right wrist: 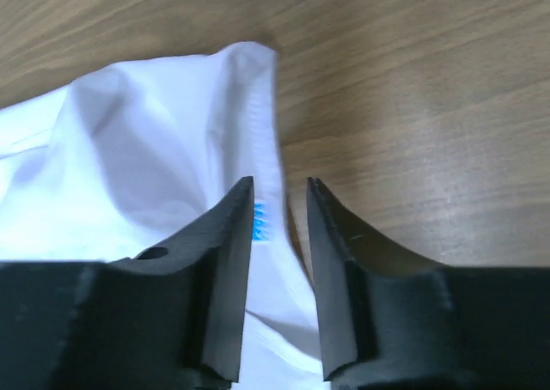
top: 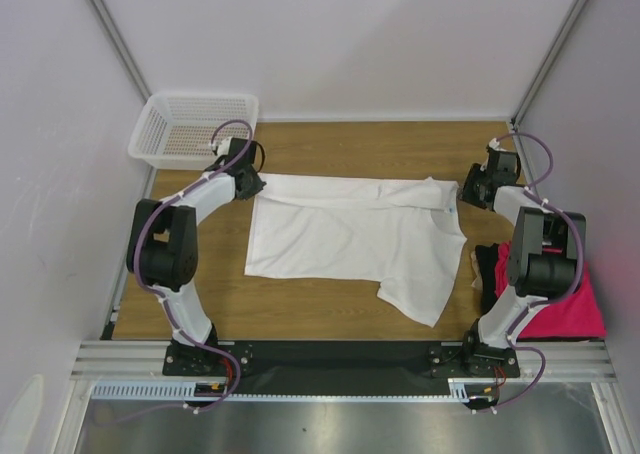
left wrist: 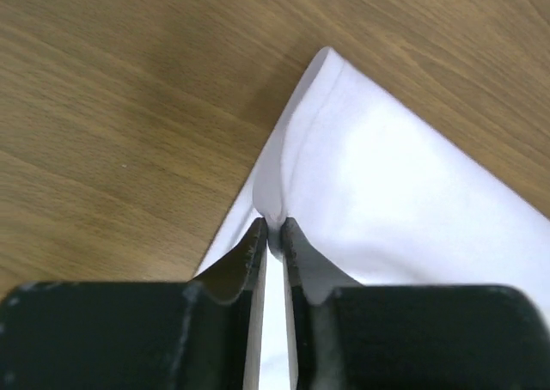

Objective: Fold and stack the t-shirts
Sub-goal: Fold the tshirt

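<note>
One white mesh plastic basket (top: pixel 146 134) is sitting at the far left corner of the wooden table (top: pixel 320 314). Two arms are reaching out from the near edge. The left gripper (top: pixel 247 182) is sitting at the far left corner of the white t-shirt (top: pixel 350 234), the only white one, which is lying spread flat across the middle of the table. One sleeve is pointing toward the near edge.

The overhead view is not showing the jaws. The left wrist view is: the fingers (left wrist: pixel 254 278) are standing only a sliver apart, pinching a raised fold of the smooth white cloth at their tips, with the hemmed corner lifting off the wood grain beyond.

The right gripper (top: pixel 472 186) is lying at the shirt's far right corner. Its wrist view is showing the dark, tapered fingers (right wrist: pixel 225 261) clearly parted, straddling the stitched hem without clamping it. One small blue-white tag (right wrist: pixel 258 221) is peeking out beside the left finger.

At the right edge, only the overhead view is showing the two other shirts. One black t-shirt (top: pixel 488 266) is lying crumpled beside the right arm (top: pixel 540 254), and one magenta-pink t-shirt (top: pixel 580 314) is lying partly under it
</note>
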Motion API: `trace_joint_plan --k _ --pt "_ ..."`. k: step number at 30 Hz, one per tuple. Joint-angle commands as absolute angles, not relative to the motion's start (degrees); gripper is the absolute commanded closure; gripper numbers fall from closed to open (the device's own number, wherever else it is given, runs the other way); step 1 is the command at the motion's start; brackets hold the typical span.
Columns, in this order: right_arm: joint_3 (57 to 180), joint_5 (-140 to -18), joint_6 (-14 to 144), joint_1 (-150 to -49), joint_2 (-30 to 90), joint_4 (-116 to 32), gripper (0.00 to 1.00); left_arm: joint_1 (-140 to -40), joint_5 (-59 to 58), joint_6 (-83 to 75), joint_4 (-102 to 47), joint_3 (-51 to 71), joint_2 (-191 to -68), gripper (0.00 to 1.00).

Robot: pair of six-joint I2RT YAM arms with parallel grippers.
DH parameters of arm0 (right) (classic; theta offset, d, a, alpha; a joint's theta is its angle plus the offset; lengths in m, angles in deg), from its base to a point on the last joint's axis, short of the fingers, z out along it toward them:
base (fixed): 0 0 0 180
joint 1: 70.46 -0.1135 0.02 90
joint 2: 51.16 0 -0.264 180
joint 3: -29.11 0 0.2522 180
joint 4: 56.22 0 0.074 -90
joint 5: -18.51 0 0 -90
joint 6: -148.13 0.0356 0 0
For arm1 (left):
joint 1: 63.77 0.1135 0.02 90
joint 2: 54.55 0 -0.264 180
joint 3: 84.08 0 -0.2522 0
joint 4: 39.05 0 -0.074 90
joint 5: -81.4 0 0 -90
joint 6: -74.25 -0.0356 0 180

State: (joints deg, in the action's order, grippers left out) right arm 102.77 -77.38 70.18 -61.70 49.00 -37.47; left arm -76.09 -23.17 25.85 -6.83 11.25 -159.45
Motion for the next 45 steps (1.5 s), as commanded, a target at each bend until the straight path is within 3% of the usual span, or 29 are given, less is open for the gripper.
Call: trace_joint_plan --k 1,2,4,5,9,25,33,45 --pt "103.78 -75.97 69.55 -61.32 45.08 -36.31 0.62 -76.95 -27.67 22.66 -6.66 11.41 -155.28 0.82" --pt "103.87 -76.67 69.47 -61.32 44.12 -36.05 0.51 -77.05 -28.02 22.31 -6.57 11.32 -154.93 0.71" --pt "104.04 -76.94 69.55 -61.32 43.24 -35.61 0.42 -77.48 -28.29 21.6 -6.13 11.15 -154.22 0.63" --pt "104.22 -77.03 69.47 -61.32 42.8 -35.43 0.38 -77.49 -28.64 21.6 -5.7 10.8 -153.87 0.53" --pt "106.32 -76.77 69.81 -61.32 41.04 -34.64 0.35 -77.75 -28.91 20.9 -5.25 10.36 -152.11 0.33" --pt "119.6 -76.24 75.62 -68.26 53.68 -29.98 0.34 -84.6 -24.44 8.25 -7.0 -2.21 -162.74 0.22" --pt "123.9 -75.98 73.68 -72.13 59.57 -26.22 0.37 -87.06 -13.45 2.01 -10.17 -6.61 -168.28 0.21" --pt "123.55 -71.76 72.36 -72.92 62.56 -23.57 0.4 -87.15 -14.05 2.88 -6.92 -11.71 -174.96 0.21"
